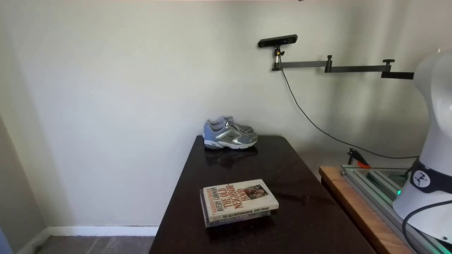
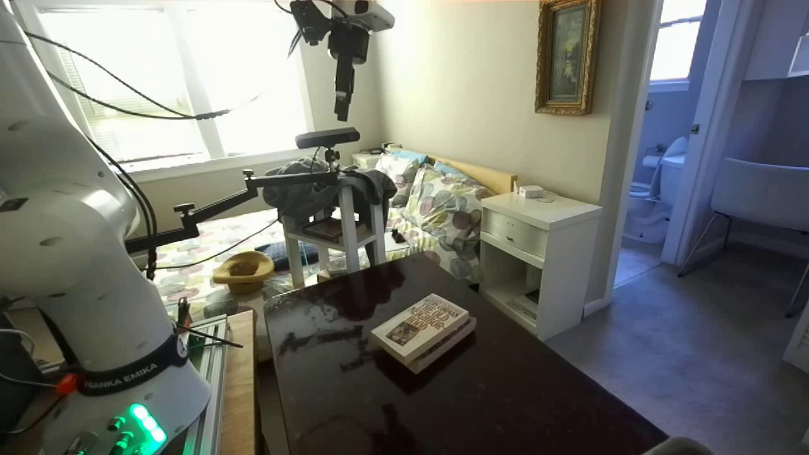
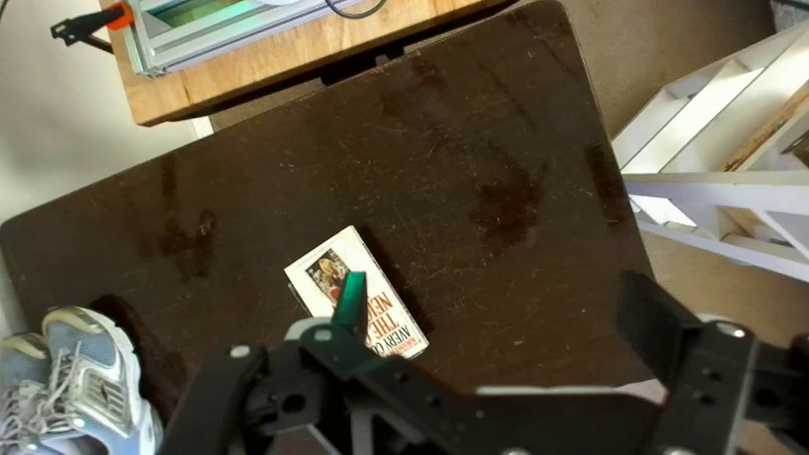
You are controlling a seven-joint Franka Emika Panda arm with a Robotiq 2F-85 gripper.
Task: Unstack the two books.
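In an exterior view, the beige paperback [image 1: 242, 199] tops the lower book [image 1: 243, 217] on the table [image 1: 303, 218], apparently awaiting a grasp. In an exterior view, the gripper [image 2: 342, 112] hangs high, seen edge-on; it likely must descend and clasp the beige paperback. Only the wrist view shows fingers [image 3: 351, 299] wide apart, empty.

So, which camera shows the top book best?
In an exterior view the top book is clearest: nothing blocks it, and its spine lettering shows. Its cover shows whole in both exterior views; in the wrist view, the claw hides part of it.
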